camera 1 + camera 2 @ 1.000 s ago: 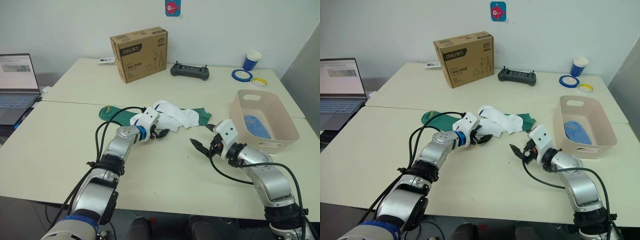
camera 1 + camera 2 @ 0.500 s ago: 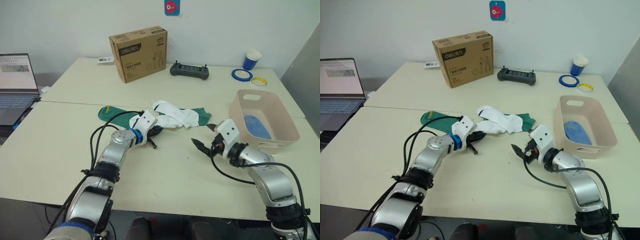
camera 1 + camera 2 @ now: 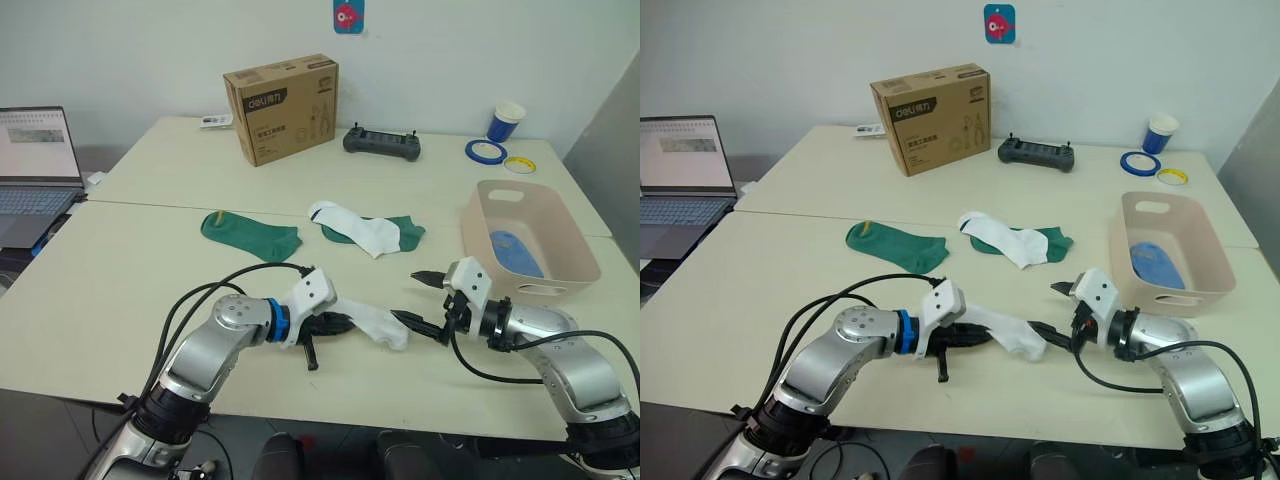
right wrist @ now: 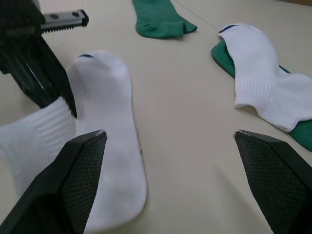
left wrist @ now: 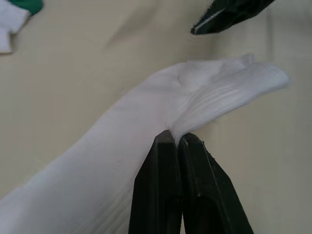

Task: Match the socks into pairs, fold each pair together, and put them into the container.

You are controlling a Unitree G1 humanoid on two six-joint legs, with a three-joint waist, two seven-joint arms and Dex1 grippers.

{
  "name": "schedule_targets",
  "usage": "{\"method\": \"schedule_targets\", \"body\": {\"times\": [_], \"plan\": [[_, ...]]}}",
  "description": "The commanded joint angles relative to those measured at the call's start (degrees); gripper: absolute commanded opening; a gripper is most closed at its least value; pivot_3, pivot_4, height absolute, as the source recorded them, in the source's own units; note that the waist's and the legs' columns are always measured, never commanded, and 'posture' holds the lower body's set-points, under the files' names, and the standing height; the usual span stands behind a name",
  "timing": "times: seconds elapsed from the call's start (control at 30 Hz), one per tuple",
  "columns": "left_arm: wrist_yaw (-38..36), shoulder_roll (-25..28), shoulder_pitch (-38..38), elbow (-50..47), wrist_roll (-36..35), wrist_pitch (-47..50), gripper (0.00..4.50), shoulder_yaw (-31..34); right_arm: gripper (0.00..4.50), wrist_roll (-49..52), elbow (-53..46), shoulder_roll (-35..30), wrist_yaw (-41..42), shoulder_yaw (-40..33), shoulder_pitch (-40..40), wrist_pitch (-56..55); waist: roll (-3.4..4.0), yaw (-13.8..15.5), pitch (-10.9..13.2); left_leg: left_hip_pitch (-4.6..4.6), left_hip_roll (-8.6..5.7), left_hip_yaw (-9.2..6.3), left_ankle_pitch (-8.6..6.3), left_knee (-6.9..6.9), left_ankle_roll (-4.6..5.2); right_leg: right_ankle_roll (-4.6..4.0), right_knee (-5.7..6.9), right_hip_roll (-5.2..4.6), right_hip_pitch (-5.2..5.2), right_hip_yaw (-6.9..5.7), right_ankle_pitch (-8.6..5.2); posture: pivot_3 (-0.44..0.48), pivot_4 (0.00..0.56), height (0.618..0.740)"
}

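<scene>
Ribbed white sock (image 3: 368, 322) in left pincer (image 3: 340, 323)

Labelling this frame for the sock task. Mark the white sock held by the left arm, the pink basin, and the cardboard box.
white sock (image 3: 372, 323): left eye view, mid-body near the toe.
pink basin (image 3: 520, 292): left eye view, near wall.
cardboard box (image 3: 290, 125): left eye view, printed front face.

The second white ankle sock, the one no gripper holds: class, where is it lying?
The loose white ankle sock lies mid-table, overlapping a dark green sock, left of the pale pink plastic basin.
</scene>
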Motion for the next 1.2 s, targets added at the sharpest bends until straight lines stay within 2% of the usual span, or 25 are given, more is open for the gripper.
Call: {"method": "schedule_targets", "body": {"times": [0.03, 0.17, 0.3, 0.33, 0.4, 0.47, 0.53, 0.6, 0.67, 0.73, 0.83, 0.9, 1.1, 1.2], "plan": [[1.40, 0.15, 0.97, -2.71, -1.50, 1.68, 0.97, -0.18, 4.50, 1.35, -0.50, -1.75, 1.74, -2.09, 0.07, -0.64, 0.00, -0.13, 0.00, 0.00, 0.03, -0.04, 0.00, 0.00, 0.00, -0.01, 0.00, 0.05, 0.00, -0.01, 0.00, 0.000, 0.150, 0.740], [-0.01, 2.82, 2.00, -5.10, -4.13, 3.57, 2.27, 1.30, 4.50, 2.18, 0.43, -2.48, 3.12, -2.24, 0.89, 0.14, 0.00, -0.13, 0.00, -0.02, 0.06, -0.07, 0.00, -0.05, 0.00, -0.06, 0.00, 0.09, -0.03, -0.02, -0.03, 0.000, 0.150, 0.740], [-3.82, 7.51, 1.51, -6.12, -12.01, 6.93, 3.53, 9.19, 4.50, 2.60, -0.47, -4.33, 5.44, -1.64, 3.78, 1.42, -0.02, -0.03, 0.02, -0.05, 0.05, -0.05, 0.00, -0.06, 0.00, -0.11, -0.02, 0.07, -0.04, -0.03, -0.07, 0.000, 0.150, 0.740], [-4.32, 8.50, 1.18, -5.33, -13.44, 7.23, 3.95, 11.10, 4.50, 2.67, -0.83, -4.73, 5.78, -1.46, 4.59, 1.59, -0.02, -0.04, 0.01, -0.04, 0.06, -0.05, 0.00, -0.06, 0.00, -0.13, -0.02, 0.06, -0.04, -0.03, -0.08, 0.000, 0.150, 0.740], [-4.74, 9.65, 1.02, -3.43, -14.48, 5.56, 4.47, 13.62, 4.50, 2.32, -1.36, -5.21, 6.13, -1.14, 5.95, 1.01, -0.01, -0.04, 0.02, -0.03, 0.07, -0.07, 0.00, -0.06, 0.00, -0.15, -0.02, 0.06, -0.04, -0.06, -0.09, 0.000, 0.150, 0.740], [-4.76, 10.17, 1.18, -1.34, -13.87, 2.07, 4.47, 15.23, 4.50, 1.75, -1.73, -5.47, 6.44, -1.02, 7.15, -0.10, 0.00, -0.03, 0.02, -0.02, 0.05, -0.05, 0.00, -0.05, 0.00, -0.17, -0.01, 0.04, -0.04, -0.05, -0.10, 0.000, 0.150, 0.740], [-5.17, 11.91, 2.66, 2.28, -9.67, -6.65, 4.47, 16.28, 4.50, 0.64, -3.22, -6.60, 7.68, -0.87, 9.45, -3.27, 0.00, 0.01, 0.02, -0.02, 0.04, -0.02, 0.00, -0.03, 0.00, -0.22, -0.02, 0.03, -0.04, -0.04, -0.13, 0.000, 0.150, 0.740], [-8.48, 14.73, 6.25, 5.33, -5.08, -19.57, 4.47, 15.83, 4.50, -1.15, -5.44, -8.76, 10.37, -0.35, 12.00, -8.78, 0.00, -0.10, 0.02, -0.02, 0.04, 0.00, 0.00, -0.06, 0.00, -0.25, -0.03, 0.00, -0.07, -0.03, -0.15, 0.000, 0.150, 0.740], [-10.95, 15.88, 8.50, 6.84, -3.28, -28.15, 4.47, 15.39, 4.50, -1.62, -6.80, -9.69, 11.71, -0.11, 13.05, -12.00, 0.01, -0.21, 0.03, -0.01, 0.06, 0.03, -0.01, -0.15, 0.00, -0.30, -0.04, 0.00, -0.08, -0.03, -0.18, 0.000, 0.150, 0.740], [-12.83, 16.43, 9.20, 8.91, -1.73, -34.16, 4.47, 14.60, 4.50, -2.67, -6.66, -10.28, 12.90, 0.59, 13.18, -15.26, -0.02, 0.04, 0.05, -0.02, 0.07, 0.02, -0.01, -0.16, 0.00, -0.33, -0.04, -0.01, -0.08, -0.07, -0.21, 0.000, 0.150, 0.740], [-12.27, 16.06, 7.89, 17.74, 5.79, -47.87, 4.47, 11.63, 4.50, -6.62, -4.75, -10.13, 14.68, 5.08, 12.16, -21.27, -0.02, 0.33, 0.04, 0.01, 0.06, 0.04, -0.01, -0.13, 0.00, -0.58, -0.05, -0.03, -0.07, -0.07, -0.34, 0.000, 0.150, 0.740], [-11.16, 15.10, 6.70, 21.35, 8.13, -52.76, 4.47, 10.77, 4.50, -7.57, -3.99, -9.64, 14.90, 6.63, 11.54, -22.89, -0.04, 0.42, 0.06, 0.02, 0.05, 0.04, -0.01, -0.08, 0.00, -0.59, -0.04, -0.05, -0.06, -0.07, -0.34, 0.000, 0.150, 0.740], [-9.49, 11.48, 2.56, 27.79, 10.54, -59.50, 4.47, 8.95, 4.50, -12.15, -0.86, -7.37, 14.32, 12.02, 7.93, -27.22, -0.05, 0.50, 0.05, 0.01, -0.04, 0.21, 0.00, 0.03, 0.00, -0.46, -0.04, -0.22, -0.02, -0.01, -0.25, 0.000, 0.150, 0.740], [-9.86, 10.44, 1.11, 30.54, 11.91, -62.48, 3.95, 7.72, 4.50, -13.95, 1.13, -4.72, 12.60, 13.94, 6.28, -28.26, -0.05, 0.49, 0.04, 0.01, -0.04, 0.19, 0.00, 0.02, 0.00, -0.41, -0.03, -0.19, -0.02, -0.02, -0.22, 0.000, 0.150, 0.740]]}}
